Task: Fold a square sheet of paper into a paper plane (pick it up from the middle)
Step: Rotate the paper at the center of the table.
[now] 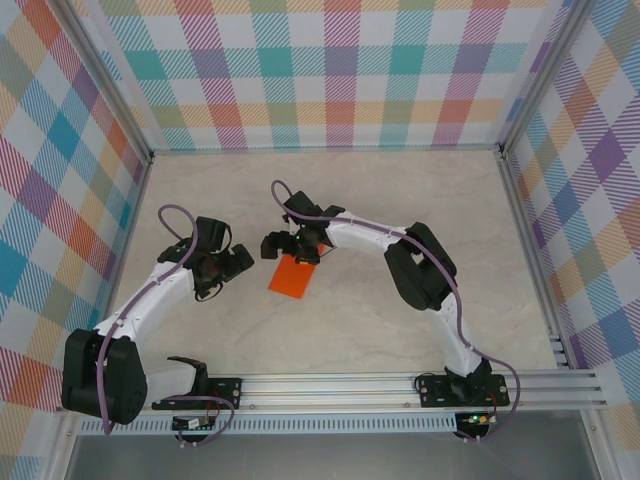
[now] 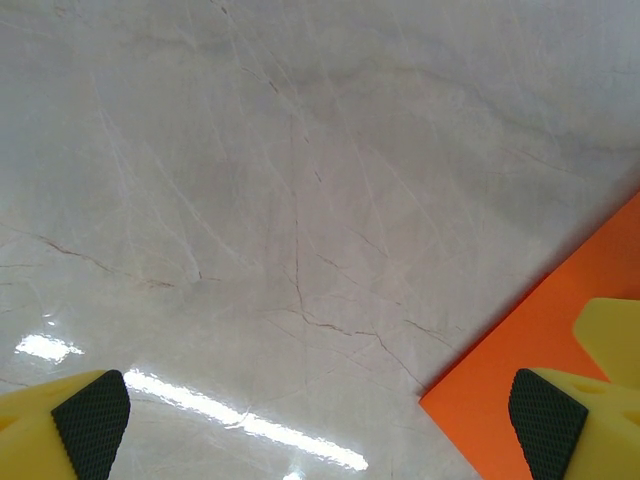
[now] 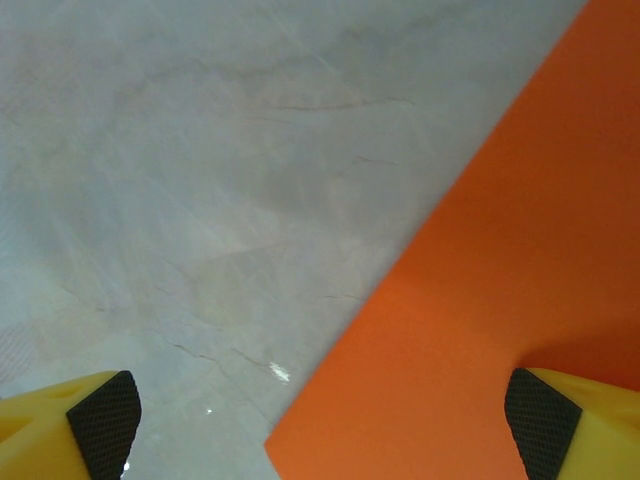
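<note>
Left pads: black, dimpled, on yellow fingers at both lower corners of the left wrist view; far apart, with bare tabletop and one paper corner between.
Left gripper: jaws spread wide, gripping nothing; low over the table, just left of the paper; right finger over the paper's corner, not touching it.
Right pads: same black dimpled faces on yellow, at the lower corners of the right wrist view; one over bare table, the other over orange.
Right gripper: jaws wide apart, nothing clasped; at the paper's far edge, hiding part of that edge from above; straddles one side edge of the sheet.
Paper: bright orange, plain, flat on the table near its middle, askew to the table's edges; right of the left gripper, just nearer than the right one; no crease visible.
Table: pale, marbled with thin dark veins; glare streaks in the left wrist view.
Walls: pastel plaid on three sides.
Rail: aluminium, along the near edge, carrying both arm bases.
</note>
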Controlling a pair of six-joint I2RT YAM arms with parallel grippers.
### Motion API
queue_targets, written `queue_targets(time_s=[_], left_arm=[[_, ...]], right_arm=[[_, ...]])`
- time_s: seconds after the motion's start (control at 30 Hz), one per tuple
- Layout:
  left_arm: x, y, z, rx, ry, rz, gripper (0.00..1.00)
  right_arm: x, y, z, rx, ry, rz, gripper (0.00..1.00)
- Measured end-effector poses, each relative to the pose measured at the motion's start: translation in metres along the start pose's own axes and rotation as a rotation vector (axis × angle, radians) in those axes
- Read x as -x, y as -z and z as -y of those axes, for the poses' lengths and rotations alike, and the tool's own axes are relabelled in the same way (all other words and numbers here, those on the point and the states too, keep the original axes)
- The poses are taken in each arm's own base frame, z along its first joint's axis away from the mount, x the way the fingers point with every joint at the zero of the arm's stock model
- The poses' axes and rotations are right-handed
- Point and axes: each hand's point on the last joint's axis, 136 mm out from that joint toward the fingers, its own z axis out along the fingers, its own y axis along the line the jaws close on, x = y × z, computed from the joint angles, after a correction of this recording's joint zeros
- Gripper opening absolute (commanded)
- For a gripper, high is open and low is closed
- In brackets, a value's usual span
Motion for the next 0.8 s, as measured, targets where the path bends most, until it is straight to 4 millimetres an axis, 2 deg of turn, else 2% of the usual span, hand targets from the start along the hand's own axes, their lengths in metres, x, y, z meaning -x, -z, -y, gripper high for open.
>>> queue_targets(time_s=[0.13, 0.33, 0.6, 0.7, 0.8], left_arm=[[0.000, 0.000, 0.001, -0.006, -0.001, -0.002, 1.00], [-0.002, 0.000, 0.009, -0.047, -0.009, -0.017, 1.00], [-0.009, 0.003, 0.030, -0.156, -0.046, -0.066, 0.99], [-0.010, 0.005, 0.042, -0.219, -0.059, -0.080, 0.97], [-0.014, 0.006, 0.055, -0.278, -0.080, -0.104, 0.95]], right_arm=[[-0.006, -0.001, 0.005, -0.019, 0.054, -0.029, 0.98], [-0.021, 0.004, 0.015, -0.028, 0.227, -0.070, 0.98], [-0.074, 0.037, 0.053, -0.076, 0.366, -0.187, 0.99], [-0.081, 0.048, 0.058, -0.077, 0.353, -0.195, 0.99], [-0.079, 0.070, 0.053, -0.067, 0.310, -0.135, 0.99]])
